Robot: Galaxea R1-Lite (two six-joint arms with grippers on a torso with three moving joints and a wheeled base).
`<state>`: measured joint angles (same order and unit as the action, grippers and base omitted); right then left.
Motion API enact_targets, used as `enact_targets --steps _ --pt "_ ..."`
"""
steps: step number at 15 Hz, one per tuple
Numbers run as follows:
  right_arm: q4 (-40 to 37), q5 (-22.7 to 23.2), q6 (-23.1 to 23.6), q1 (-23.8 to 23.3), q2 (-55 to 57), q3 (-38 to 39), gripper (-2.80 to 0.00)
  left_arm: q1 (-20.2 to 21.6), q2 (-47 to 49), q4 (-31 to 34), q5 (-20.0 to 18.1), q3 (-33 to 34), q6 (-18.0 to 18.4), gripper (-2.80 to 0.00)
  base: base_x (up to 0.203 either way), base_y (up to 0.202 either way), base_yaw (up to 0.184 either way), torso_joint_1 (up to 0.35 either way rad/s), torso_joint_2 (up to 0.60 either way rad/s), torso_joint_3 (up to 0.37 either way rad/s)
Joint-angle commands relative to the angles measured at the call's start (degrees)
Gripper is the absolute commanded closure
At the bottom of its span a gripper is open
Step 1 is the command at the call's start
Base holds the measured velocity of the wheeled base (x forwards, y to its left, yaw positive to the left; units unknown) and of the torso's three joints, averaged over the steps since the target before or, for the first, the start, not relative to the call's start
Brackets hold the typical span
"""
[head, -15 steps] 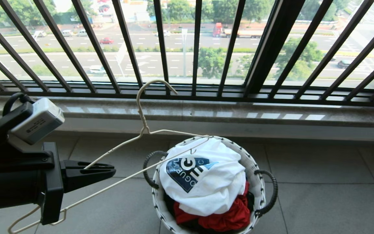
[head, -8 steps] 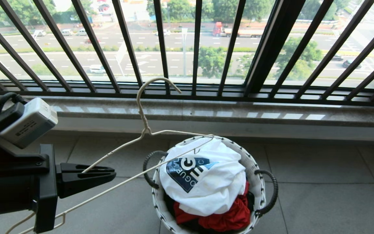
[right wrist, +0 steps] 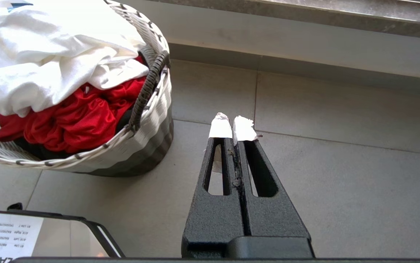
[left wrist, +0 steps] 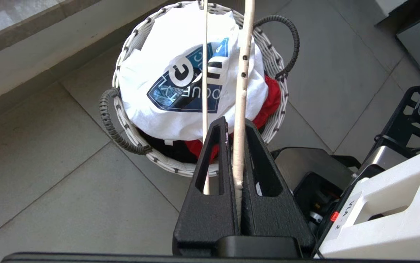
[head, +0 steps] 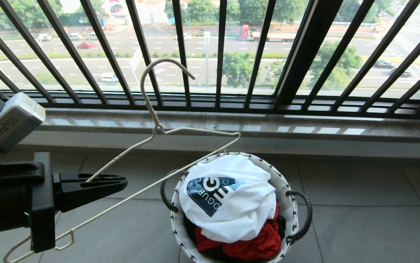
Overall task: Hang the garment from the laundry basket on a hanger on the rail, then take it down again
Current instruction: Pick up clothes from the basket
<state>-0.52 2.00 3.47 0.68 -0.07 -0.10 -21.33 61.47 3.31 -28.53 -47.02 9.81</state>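
The wire hanger (head: pixel 148 109) has risen above the laundry basket (head: pixel 180 223), its shoulder clamped in the left gripper (head: pixel 120 181); right gripper (right wrist: pixel 236 126) closed, empty.

Grey tiled floor (head: pixel 359 204), laundry basket (head: pixel 286 190) standing on it (white woven, dark handles)

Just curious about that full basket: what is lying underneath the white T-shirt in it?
Under the white T-shirt in the laundry basket lies a crumpled red cloth, with something dark beneath it. How far down either goes, or what else lies below, is covered.
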Motion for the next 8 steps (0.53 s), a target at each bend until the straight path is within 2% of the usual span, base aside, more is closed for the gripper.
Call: enact_targets --steps 1,4,8 --pt "-0.1 0.0 0.1 0.0 0.1 0.0 0.00 0.0 -2.2 -1.6 0.1 0.0 -1.8 0.00 0.000 0.000 0.000 0.000 0.00 0.000" --pt "-0.6 0.1 1.7 0.0 0.1 -0.5 0.00 0.1 -4.1 -1.4 0.5 0.0 -1.7 0.00 0.000 0.000 0.000 0.000 0.00 0.000" --pt "-3.0 0.7 2.1 0.1 7.8 -8.9 0.00 0.0 -4.7 -0.9 0.7 -0.1 -1.5 0.00 0.000 0.000 0.000 0.000 0.00 0.000"
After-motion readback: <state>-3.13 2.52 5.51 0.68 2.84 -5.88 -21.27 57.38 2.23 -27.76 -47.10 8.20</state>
